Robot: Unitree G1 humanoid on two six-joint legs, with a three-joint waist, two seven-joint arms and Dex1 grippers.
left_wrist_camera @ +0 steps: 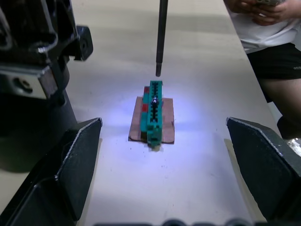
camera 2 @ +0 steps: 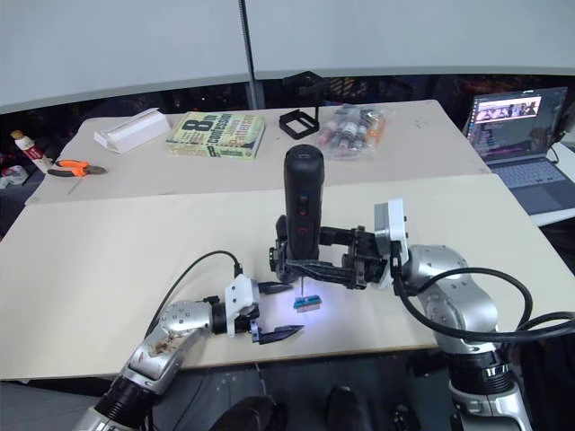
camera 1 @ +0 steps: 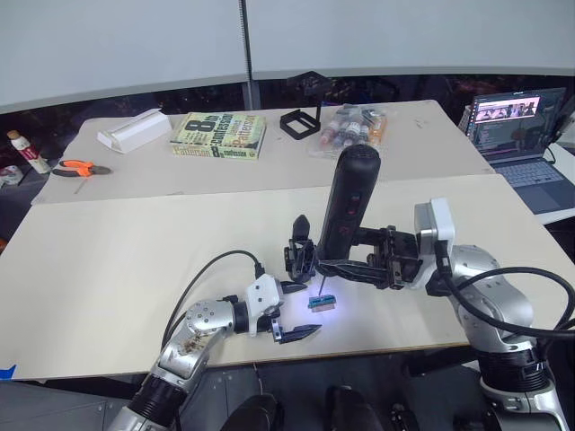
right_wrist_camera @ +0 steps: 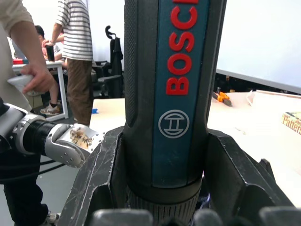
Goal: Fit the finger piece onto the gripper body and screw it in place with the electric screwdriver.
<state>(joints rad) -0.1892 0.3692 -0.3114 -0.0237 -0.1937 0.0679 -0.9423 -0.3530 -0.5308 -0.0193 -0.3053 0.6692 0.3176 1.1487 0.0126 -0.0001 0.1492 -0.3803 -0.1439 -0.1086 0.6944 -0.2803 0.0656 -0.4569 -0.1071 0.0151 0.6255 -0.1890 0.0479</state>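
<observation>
Nearest the lower edge of the frame, my left gripper (camera 1: 296, 310) rests low on the pale table (camera 1: 108, 269) with its jaws spread wide and empty, two matte black wedge-shaped fingers (left_wrist_camera: 70, 165) framing a small green block (left_wrist_camera: 154, 110) that lies on a brown pad in a pool of bluish light.

Just beyond, at centre frame, my right gripper (camera 1: 346, 265) has its jaws closed round the lower barrel of the electric screwdriver (camera 1: 349, 202), which stands upright with its thin metal bit (left_wrist_camera: 161, 37) hovering just above the green block, not quite touching. The tool is a long, smooth black cylinder with a blue panel and red lettering; I judge it rigid and top-heavy, so a low grip near the nose, as now, should steady the tip, though the slick casing may twist under torque.

Immediately left of the screwdriver's base sits the gripper body (camera 1: 298, 256), a chunky, ridged block of hard black plastic that looks stiff and light, best held across its flat sides. I cannot pick out the finger piece with certainty.

Farther back, toward the upper frame, lie a paperback book (camera 1: 218, 135), a hollow black square frame (camera 1: 299, 123), a white box (camera 1: 133, 130) and, at far left, orange-handled pliers (camera 1: 76, 167); an open laptop (camera 1: 519, 130) sits upper right.
</observation>
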